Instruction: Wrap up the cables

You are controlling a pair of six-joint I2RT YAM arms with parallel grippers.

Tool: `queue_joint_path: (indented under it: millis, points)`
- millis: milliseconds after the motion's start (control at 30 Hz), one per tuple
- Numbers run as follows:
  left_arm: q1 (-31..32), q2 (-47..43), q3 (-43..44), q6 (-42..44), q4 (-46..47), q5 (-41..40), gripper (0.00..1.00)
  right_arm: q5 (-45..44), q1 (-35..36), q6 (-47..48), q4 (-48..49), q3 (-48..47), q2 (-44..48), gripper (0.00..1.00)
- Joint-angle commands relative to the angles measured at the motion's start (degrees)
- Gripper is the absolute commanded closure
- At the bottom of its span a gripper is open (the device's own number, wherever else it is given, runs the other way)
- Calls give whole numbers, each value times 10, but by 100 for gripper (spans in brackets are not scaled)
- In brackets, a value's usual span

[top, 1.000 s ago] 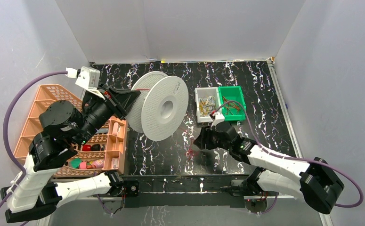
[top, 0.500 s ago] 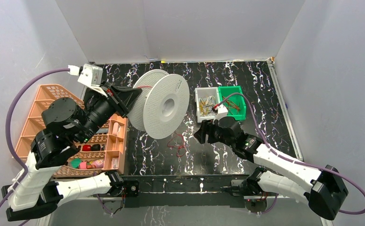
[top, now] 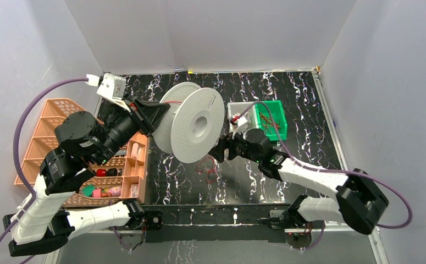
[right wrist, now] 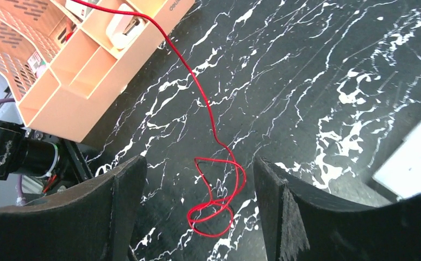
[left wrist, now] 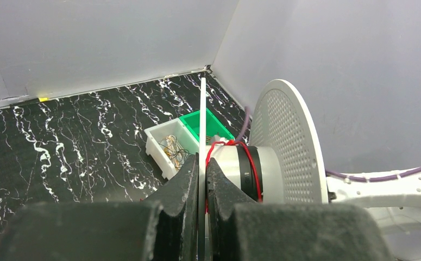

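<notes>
Left gripper (left wrist: 202, 174) is clamped on the flange of the spool (left wrist: 287, 144), right gripper (right wrist: 197, 212) spread wide and empty above the red cables (right wrist: 211, 117), whose slack loop lies flat below its jaws, so closing there may miss the hair-thin strand

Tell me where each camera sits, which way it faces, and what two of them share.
Top external: above and behind the arms, looking down on both, the black marbled table and the white perforated spool.
Left wrist: on the left gripper, looking past shut fingers clamped on the spool's flange.
Right wrist: on the right gripper, looking down between open fingers at thin red wire.
Shared: top and right wrist both show that wire's loose loop.
</notes>
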State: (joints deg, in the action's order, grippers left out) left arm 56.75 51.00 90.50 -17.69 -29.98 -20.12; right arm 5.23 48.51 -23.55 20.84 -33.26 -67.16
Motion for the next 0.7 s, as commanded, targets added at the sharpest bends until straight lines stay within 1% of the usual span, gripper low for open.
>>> queue_joint_path:
  millis: [0, 100, 267, 400, 467, 533, 667]
  points:
    - [2, -11, 25, -15, 52, 3, 100, 35, 3, 17, 136, -39, -66, 21]
    - [2, -13, 24, -17, 52, 3, 100, 52, 3, 16, 161, -63, -126, 23]
    - [2, -14, 22, -18, 52, 2, 100, 67, 1, 6, 206, -88, -188, 28]
    - [2, -13, 21, -20, 52, 1, 100, 86, -1, -1, 220, -115, -232, 31]
    - [2, -13, 21, -20, 52, 1, 100, 96, -1, -6, 228, -123, -248, 35]
    - [2, -14, 20, -20, 52, -1, 100, 110, -2, -9, 229, -132, -261, 46]
    - [3, -14, 19, -20, 52, -7, 100, 130, -2, -13, 220, -128, -262, 76]
